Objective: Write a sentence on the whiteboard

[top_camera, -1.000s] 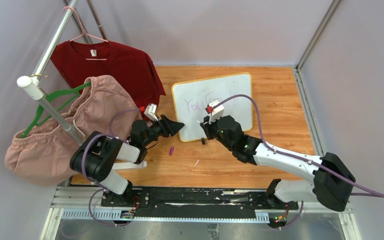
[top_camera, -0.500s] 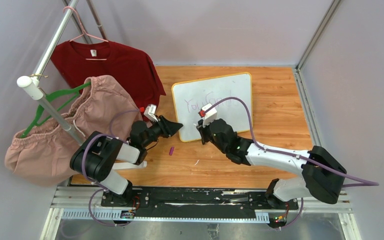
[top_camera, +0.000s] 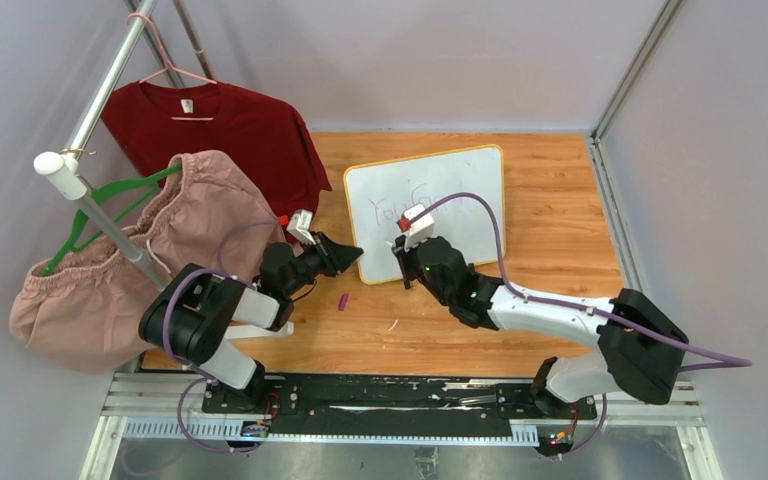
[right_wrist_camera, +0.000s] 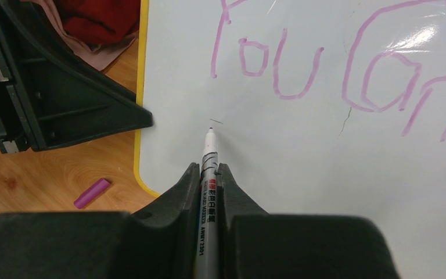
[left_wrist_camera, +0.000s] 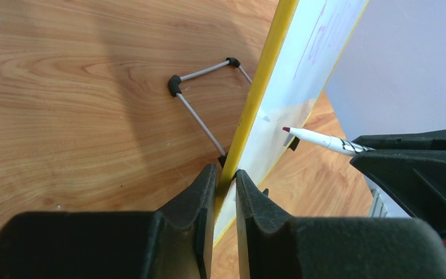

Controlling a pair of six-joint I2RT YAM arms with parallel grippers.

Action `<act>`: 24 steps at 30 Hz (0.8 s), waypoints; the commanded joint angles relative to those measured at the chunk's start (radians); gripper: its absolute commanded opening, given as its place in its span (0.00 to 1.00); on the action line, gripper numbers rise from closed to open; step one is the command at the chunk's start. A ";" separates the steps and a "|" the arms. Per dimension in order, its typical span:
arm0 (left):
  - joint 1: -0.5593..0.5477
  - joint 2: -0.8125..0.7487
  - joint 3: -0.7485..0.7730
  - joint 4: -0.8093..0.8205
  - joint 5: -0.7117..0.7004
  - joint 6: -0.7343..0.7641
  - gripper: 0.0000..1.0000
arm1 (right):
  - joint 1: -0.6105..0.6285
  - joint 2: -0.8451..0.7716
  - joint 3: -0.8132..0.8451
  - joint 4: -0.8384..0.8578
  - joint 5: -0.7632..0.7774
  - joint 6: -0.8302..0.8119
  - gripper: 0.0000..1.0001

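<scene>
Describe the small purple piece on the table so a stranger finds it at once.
Find the whiteboard standing on the wooden table; the left gripper clamps its edge near a lower corner. On the wood close by that corner lies the purple piece, short and stubby, probably a pen cap; the pen in the right gripper is long and white.

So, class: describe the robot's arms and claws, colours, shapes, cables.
The left arm and right arm have white links between black joints. A purple cable runs along each. White camera boxes with red marks top the black, wedge-shaped left claw and right claw.
</scene>
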 commanded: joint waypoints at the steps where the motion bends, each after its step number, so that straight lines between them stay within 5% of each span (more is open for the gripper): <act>1: -0.011 -0.019 -0.010 0.030 -0.002 0.015 0.14 | 0.015 0.018 0.035 0.047 0.040 0.008 0.00; 24: -0.011 -0.034 -0.011 0.051 0.005 0.003 0.00 | 0.015 0.056 0.021 -0.038 0.061 0.049 0.00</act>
